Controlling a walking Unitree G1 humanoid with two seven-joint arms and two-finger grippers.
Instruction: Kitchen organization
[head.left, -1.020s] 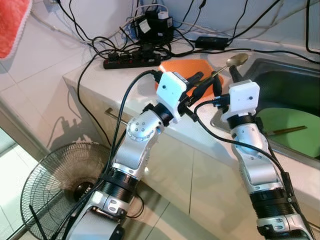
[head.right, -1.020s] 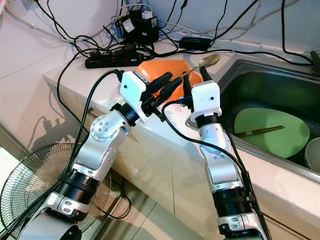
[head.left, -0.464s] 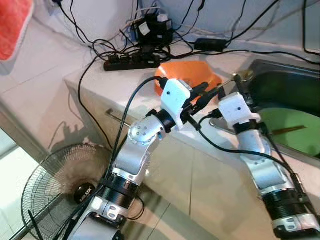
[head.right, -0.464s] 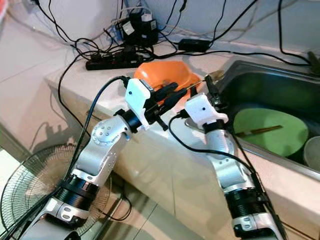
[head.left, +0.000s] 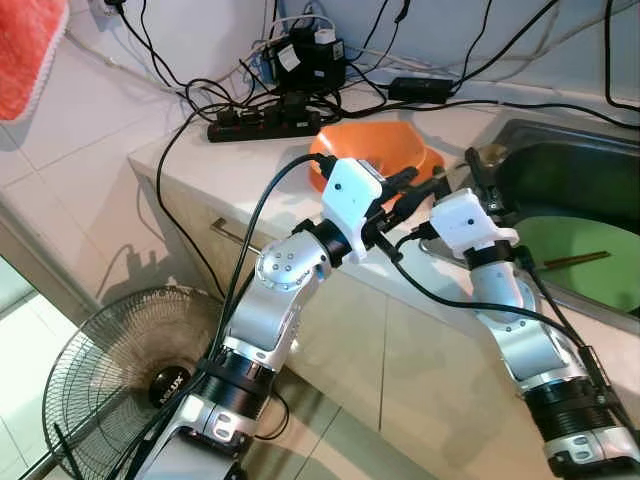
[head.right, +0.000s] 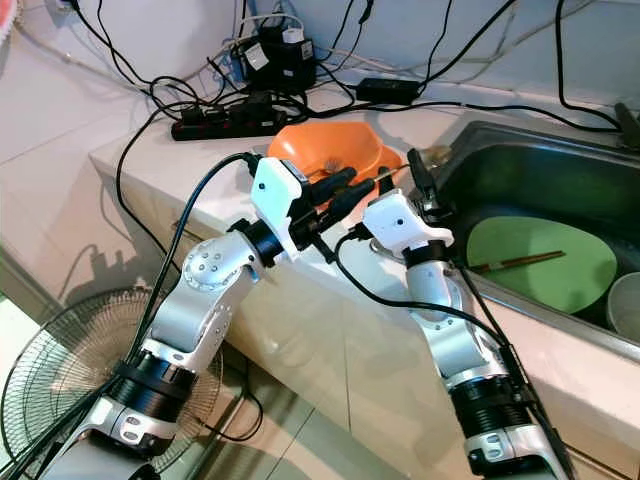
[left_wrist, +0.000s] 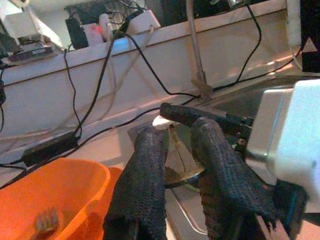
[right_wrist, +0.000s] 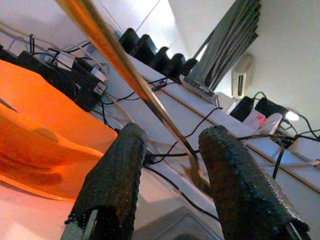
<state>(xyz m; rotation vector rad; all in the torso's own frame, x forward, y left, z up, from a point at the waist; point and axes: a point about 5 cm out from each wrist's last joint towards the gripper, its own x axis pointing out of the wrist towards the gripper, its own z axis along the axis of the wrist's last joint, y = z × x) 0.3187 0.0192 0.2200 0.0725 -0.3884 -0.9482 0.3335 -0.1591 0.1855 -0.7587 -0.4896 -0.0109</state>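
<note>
A brass-coloured spoon (head.left: 490, 153) hangs in the air over the corner of the sink (head.left: 560, 150), its handle slanting back toward an orange bowl (head.left: 375, 148) on the counter. My left gripper (head.left: 428, 182) is shut on the handle's end, just in front of that bowl. My right gripper (head.left: 478, 175) is open. In the right wrist view its fingers (right_wrist: 115, 170) stand wide apart on either side of the handle (right_wrist: 150, 95) without touching it. A fork (left_wrist: 47, 220) lies in the orange bowl.
A green plate (head.left: 590, 270) with chopsticks (head.left: 575, 260) lies in the sink, with a white bowl (head.right: 628, 305) beside it. A power strip (head.left: 265, 122) and tangled cables crowd the counter's back. A floor fan (head.left: 110, 370) stands below left.
Over the last second my right wrist rolled over and sank. The spoon's bowl dropped from a raised tilt to near the sink rim. Little has moved in the last half second.
</note>
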